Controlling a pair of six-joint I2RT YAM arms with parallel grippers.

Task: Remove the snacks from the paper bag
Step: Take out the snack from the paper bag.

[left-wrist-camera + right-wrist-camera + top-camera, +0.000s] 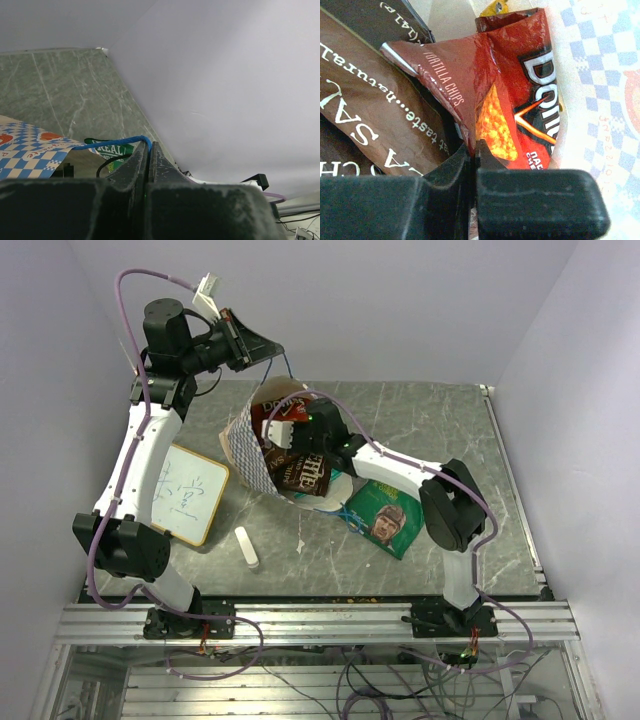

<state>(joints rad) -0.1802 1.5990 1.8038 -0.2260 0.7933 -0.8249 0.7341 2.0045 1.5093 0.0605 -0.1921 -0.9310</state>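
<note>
Blue cord [115, 142] btwn L jaws, wrist-cam

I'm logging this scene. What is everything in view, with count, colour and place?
paper bag: one, cream with blue-white chequers, table centre
blue cord handles: two, blue, one in the left gripper, one loose at the bag's front rim
Doritos packet: one, red-orange, inside the bag
brown packets: at least two, brown, inside the bag
green packet: one, green, on the table right of the bag
whiteboard: one, white, wood-framed, left of the bag
white cylinder: one, white, in front of the bag
table: one, grey-green marbled
left gripper: one, black, raised, shut on the handle
right gripper: one, black, inside the bag, shut on the Doritos packet
</note>
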